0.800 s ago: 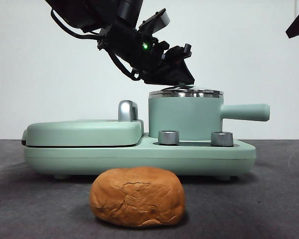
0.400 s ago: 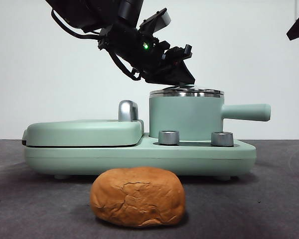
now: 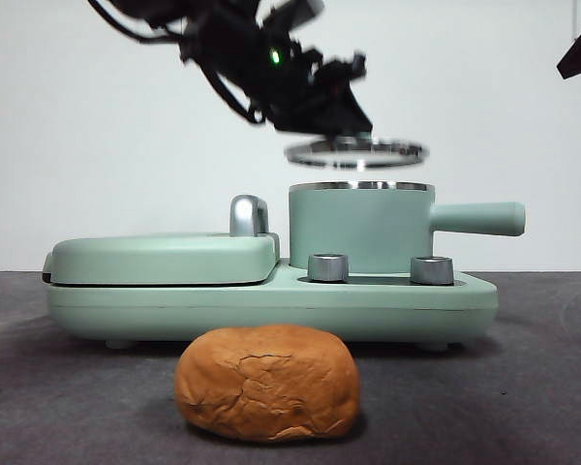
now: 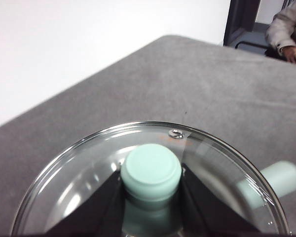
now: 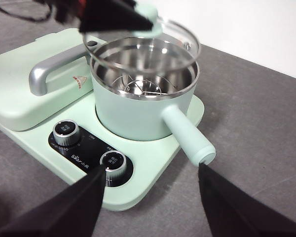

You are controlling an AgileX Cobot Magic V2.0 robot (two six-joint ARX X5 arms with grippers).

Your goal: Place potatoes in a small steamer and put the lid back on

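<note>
Potato on the grey table, just in front of the mint-green cooker base, untouched. Looks light and firm, with cracked, wrinkled skin giving good grip; probably best taken across its shorter width; narrower than the small steamer.

Glass lid hanging level above the steamer, clear of the steel rim. Left gripper pinching the lid's green knob; rigid but fragile and smooth, so the knob the only safe hold. Right gripper spread wide and holding nothing, hovering near the side handle.

Inside the open pot, a wire rack. In the way: the side handle, the chrome griddle handle, the two knobs.
</note>
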